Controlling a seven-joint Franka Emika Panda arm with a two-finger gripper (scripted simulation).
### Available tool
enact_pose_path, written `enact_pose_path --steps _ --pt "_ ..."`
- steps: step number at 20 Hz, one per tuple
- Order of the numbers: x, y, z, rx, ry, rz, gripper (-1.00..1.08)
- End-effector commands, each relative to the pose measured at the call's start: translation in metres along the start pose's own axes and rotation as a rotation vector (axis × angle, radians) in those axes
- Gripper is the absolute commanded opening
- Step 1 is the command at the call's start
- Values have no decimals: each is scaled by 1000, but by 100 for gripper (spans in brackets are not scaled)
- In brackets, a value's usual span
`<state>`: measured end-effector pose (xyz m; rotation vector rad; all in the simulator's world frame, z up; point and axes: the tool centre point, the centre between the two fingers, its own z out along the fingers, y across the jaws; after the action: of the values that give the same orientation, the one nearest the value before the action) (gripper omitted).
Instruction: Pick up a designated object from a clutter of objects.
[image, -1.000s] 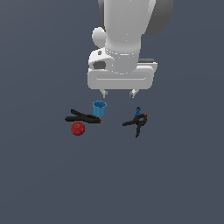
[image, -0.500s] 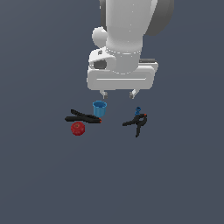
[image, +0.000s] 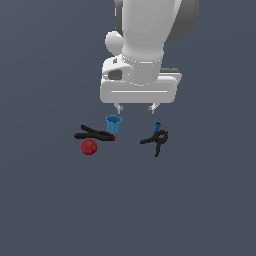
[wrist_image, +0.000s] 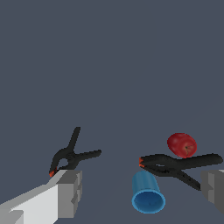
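Note:
The designated object, a small black Y-shaped spring clamp (image: 156, 140) with a red-orange tip, lies on the grey floor at the exterior view's right; the wrist view shows this clamp (wrist_image: 72, 154) just beyond one finger (wrist_image: 70, 192). My gripper (image: 135, 109) hangs open and empty above the clutter, between the blue cup (image: 114, 124) and that clamp. In the wrist view the gripper (wrist_image: 142, 181) frames the cup (wrist_image: 147, 193), which stands upright.
A longer black clamp (image: 95, 134) and a red fruit (image: 89, 146) lie on the exterior view's left of the cup, also in the wrist view as clamp (wrist_image: 179, 164) and fruit (wrist_image: 182, 145). A tiny blue piece (image: 157, 125) sits just behind the Y clamp.

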<state>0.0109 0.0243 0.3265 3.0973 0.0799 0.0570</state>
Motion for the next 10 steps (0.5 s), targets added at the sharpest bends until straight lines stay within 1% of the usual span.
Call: enact_pose_path --steps 1,10 --pt "0 -3 5 0 -1 14 100" --pt "-1 -22 37 3 -4 113 100"
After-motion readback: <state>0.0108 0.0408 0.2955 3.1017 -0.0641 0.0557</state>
